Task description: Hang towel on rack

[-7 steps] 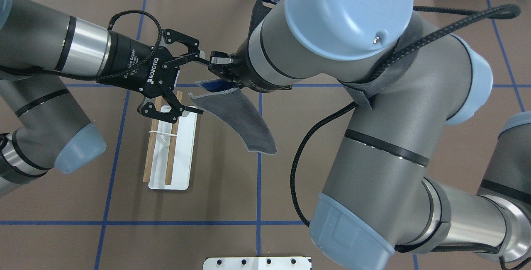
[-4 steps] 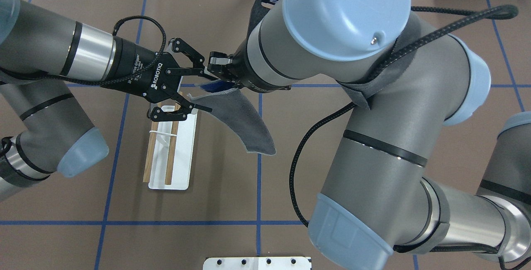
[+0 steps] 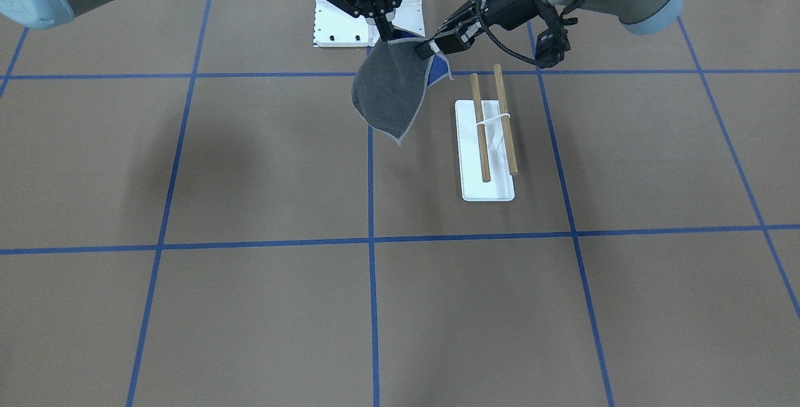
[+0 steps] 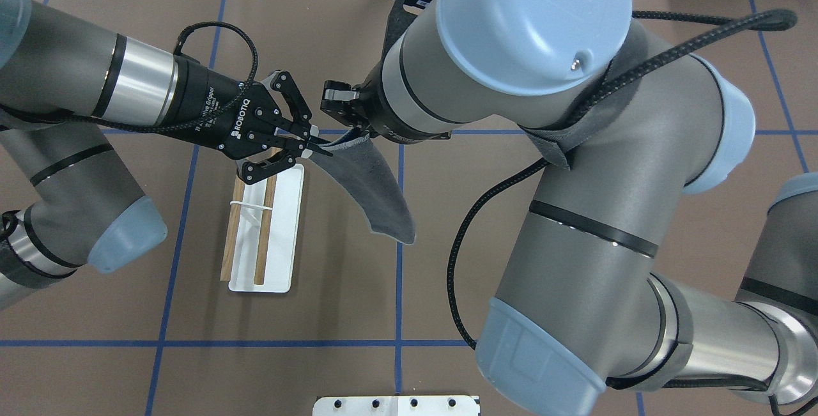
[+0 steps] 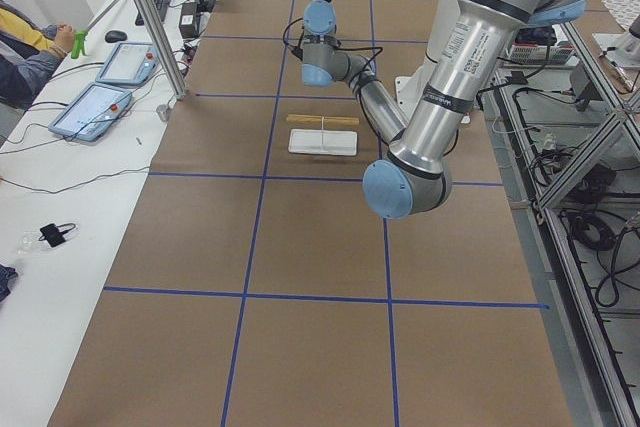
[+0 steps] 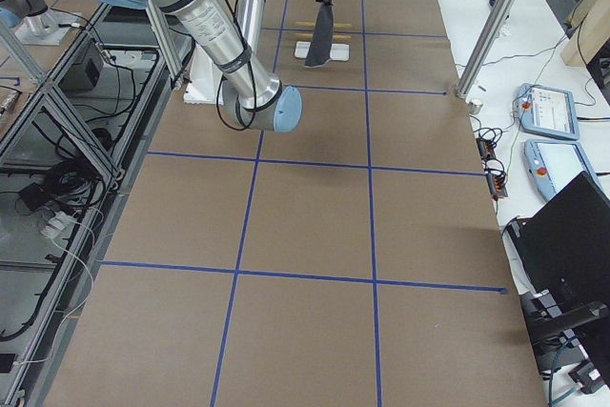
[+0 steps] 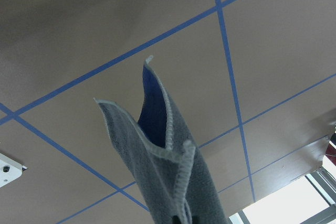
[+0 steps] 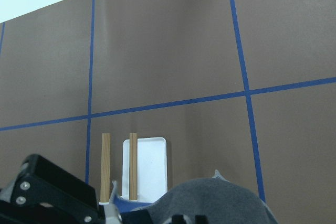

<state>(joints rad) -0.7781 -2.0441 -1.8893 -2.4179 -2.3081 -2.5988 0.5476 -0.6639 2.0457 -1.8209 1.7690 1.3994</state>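
The dark grey towel [image 4: 377, 192] hangs in the air above the table, its blue reverse showing near the top [image 3: 440, 69]. My right gripper [image 3: 382, 29] is shut on one top corner; in the overhead view its forearm hides most of it. My left gripper [image 4: 311, 146] is shut on the other top corner [image 3: 431, 49], just beyond the rack's far end. The rack [image 4: 279, 237] stands on the table to the towel's left, with a white base and two wooden dowels [image 3: 480, 125]. The left wrist view shows the towel [image 7: 178, 171] running out from the jaws.
A large white bolted pedestal [image 3: 406, 13] sits at the robot's base and also shows in the overhead view [image 4: 396, 405]. Blue tape lines [image 4: 399, 288] grid the brown table. Tablets [image 5: 100, 107] and an operator's arm [image 5: 35, 47] are at the table's far side.
My left gripper moved right to the towel's loose top corner and shut on it. The towel's top edge drew together and less blue shows. The right gripper kept its hold.
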